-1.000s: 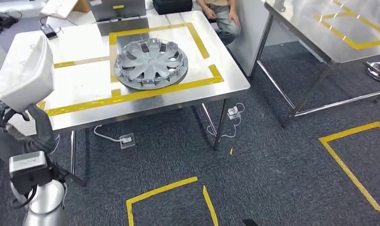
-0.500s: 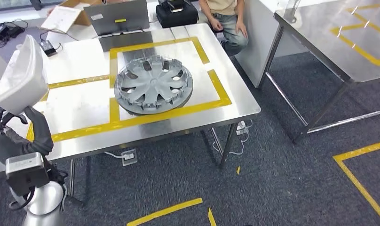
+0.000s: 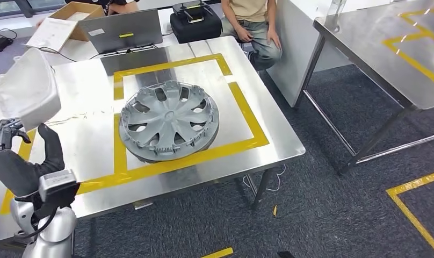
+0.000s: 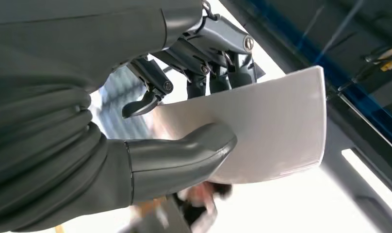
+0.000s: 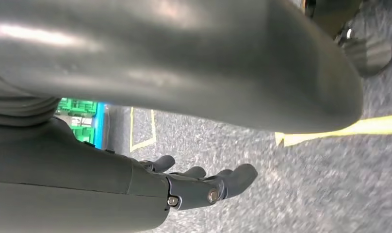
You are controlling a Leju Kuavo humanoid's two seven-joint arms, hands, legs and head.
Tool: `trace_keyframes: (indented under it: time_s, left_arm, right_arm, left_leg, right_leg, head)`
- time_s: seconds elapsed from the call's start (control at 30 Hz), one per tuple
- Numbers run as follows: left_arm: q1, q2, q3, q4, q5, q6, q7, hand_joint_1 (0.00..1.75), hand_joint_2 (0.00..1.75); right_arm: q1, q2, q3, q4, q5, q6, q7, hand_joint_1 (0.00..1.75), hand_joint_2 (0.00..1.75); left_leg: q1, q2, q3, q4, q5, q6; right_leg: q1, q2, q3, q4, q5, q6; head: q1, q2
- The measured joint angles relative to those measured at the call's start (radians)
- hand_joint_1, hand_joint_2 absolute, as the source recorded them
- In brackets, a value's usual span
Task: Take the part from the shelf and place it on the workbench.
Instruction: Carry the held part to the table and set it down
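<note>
A white moulded part (image 3: 26, 88) is held up at the left of the head view, above the left side of the steel workbench (image 3: 263, 115). My left hand (image 3: 21, 153) grips it from below. In the left wrist view the thumb presses one face of the white part (image 4: 276, 131) and the darker fingers (image 4: 218, 63) clamp the other. My right hand (image 5: 194, 187) hangs over the dark carpet, fingers loosely extended and holding nothing.
A grey wheel cover (image 3: 169, 119) lies inside a yellow-taped rectangle (image 3: 247, 115) on the workbench. A laptop (image 3: 121, 29), a black case (image 3: 196, 21) and a cardboard box (image 3: 70, 13) sit at the far edge, with a seated person (image 3: 252, 24) behind. A second steel table (image 3: 376, 48) stands at right.
The whole view has shifted as the camera came closer to the workbench, which now sits lower and larger. The left hand still holds the white part.
</note>
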Motion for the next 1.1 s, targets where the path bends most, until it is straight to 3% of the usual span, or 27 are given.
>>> trace_keyframes:
  time_s: [0.07,0.1,0.17,0.2,0.23,0.27,0.33,0.37,0.4,0.5,0.63,0.77,1.0,1.1]
  left_arm:
    - [-0.027,0.000,0.001,0.049,-0.157,0.044,0.047,1.75,1.75]
    - [-0.037,0.000,0.002,0.079,-0.239,0.061,0.072,1.75,1.75]
    - [-0.052,-0.004,0.016,0.144,-0.403,0.082,0.111,1.75,1.75]
    - [-0.056,-0.007,0.029,0.173,-0.468,0.085,0.123,1.75,1.75]
    - [-0.061,-0.010,0.045,0.201,-0.526,0.087,0.134,1.75,1.75]
    - [-0.068,-0.013,0.061,0.228,-0.577,0.087,0.147,1.75,1.75]
    - [-0.082,-0.017,0.092,0.277,-0.661,0.088,0.179,1.75,1.75]
    - [-0.090,-0.018,0.107,0.300,-0.699,0.088,0.198,1.75,1.75]
    - [-0.098,-0.019,0.122,0.317,-0.731,0.089,0.217,1.75,1.75]
    - [-0.117,-0.017,0.157,0.363,-0.790,0.091,0.274,1.75,1.75]
    - [-0.127,-0.008,0.180,0.399,-0.805,0.091,0.367,1.75,1.75]
    - [-0.131,0.026,0.174,0.431,-0.802,0.091,0.499,1.75,1.75]
    - [-0.133,0.045,0.231,0.496,-0.805,0.091,0.466,1.75,1.75]
    - [-0.131,0.046,0.252,0.507,-0.803,0.091,0.454,0.44,1.75]
  right_arm:
    - [-0.007,0.001,0.000,0.000,0.002,0.000,0.004,0.00,0.00]
    - [-0.009,0.001,0.000,-0.001,0.002,0.000,0.004,0.00,0.00]
    - [-0.009,0.003,-0.001,-0.001,0.004,0.000,-0.007,0.00,0.00]
    - [-0.006,0.003,-0.002,-0.001,0.005,0.000,-0.013,0.00,0.00]
    - [-0.003,0.003,-0.003,-0.001,0.006,0.000,-0.016,0.00,0.00]
    - [0.000,0.003,-0.003,-0.001,0.008,0.000,-0.014,0.00,0.00]
    - [0.003,0.003,-0.005,0.000,0.012,-0.001,-0.009,0.00,0.00]
    - [0.004,0.004,-0.006,0.000,0.014,-0.001,-0.009,0.00,0.00]
    - [0.004,0.006,-0.007,0.001,0.015,-0.001,-0.012,0.00,0.00]
    - [0.005,0.012,-0.010,0.002,0.018,-0.001,-0.018,0.00,0.00]
    - [0.006,0.017,-0.015,0.002,0.024,-0.001,-0.017,0.00,0.00]
    - [0.006,0.021,-0.021,0.002,0.024,-0.004,-0.017,0.00,0.00]
    - [0.006,0.021,-0.032,0.002,0.027,-0.007,-0.017,0.00,0.00]
    - [0.006,0.021,-0.039,0.002,0.027,-0.008,-0.017,0.00,0.00]
  left_leg:
    - [0.006,0.001,0.016,-0.017,-0.009,0.010]
    - [0.009,0.001,0.025,-0.024,-0.013,0.013]
    - [0.011,0.002,0.037,-0.030,-0.024,0.015]
    - [0.012,0.002,0.043,-0.030,-0.031,0.014]
    - [0.012,0.002,0.050,-0.030,-0.038,0.013]
    - [0.013,0.001,0.060,-0.030,-0.045,0.010]
    - [0.015,0.001,0.079,-0.030,-0.060,0.001]
    - [0.015,0.001,0.085,-0.028,-0.066,-0.005]
    - [0.013,0.001,0.087,-0.026,-0.071,-0.010]
    - [0.007,0.002,0.087,-0.030,-0.072,-0.012]
    - [0.007,0.006,0.098,-0.044,-0.071,-0.013]
    - [0.007,0.007,0.105,-0.051,-0.070,-0.025]
    - [0.008,0.007,0.107,-0.053,-0.069,-0.035]
    - [0.008,0.007,0.107,-0.053,-0.069,-0.035]
  right_leg:
    - [0.000,-0.007,-0.012,0.032,-0.022,0.011]
    - [-0.002,-0.011,-0.042,0.083,-0.040,0.017]
    - [-0.008,-0.015,-0.140,0.219,-0.071,0.028]
    - [-0.011,-0.015,-0.184,0.265,-0.068,0.033]
    - [-0.013,-0.016,-0.212,0.277,-0.045,0.035]
    - [-0.014,-0.017,-0.221,0.249,-0.002,0.036]
    - [-0.016,-0.020,-0.198,0.128,0.100,0.036]
    - [-0.014,-0.021,-0.181,0.070,0.133,0.034]
    - [-0.014,-0.023,-0.170,0.033,0.147,0.028]
    - [-0.012,-0.021,-0.162,0.007,0.142,0.011]
    - [-0.010,-0.018,-0.159,0.007,0.136,0.002]
    - [-0.009,-0.019,-0.155,0.007,0.133,-0.004]
    - [-0.009,-0.019,-0.153,0.006,0.133,-0.007]
    - [-0.009,-0.020,-0.151,0.005,0.133,-0.007]
  head:
    - [0.002,0.000]
    - [0.004,0.000]
    - [0.005,0.000]
    - [0.005,0.000]
    - [0.006,0.000]
    - [0.006,0.000]
    - [0.006,0.000]
    - [0.007,0.000]
    - [0.006,0.000]
    - [0.006,0.000]
    - [0.005,0.000]
    - [0.005,0.000]
    - [0.006,0.000]
    - [0.006,0.000]
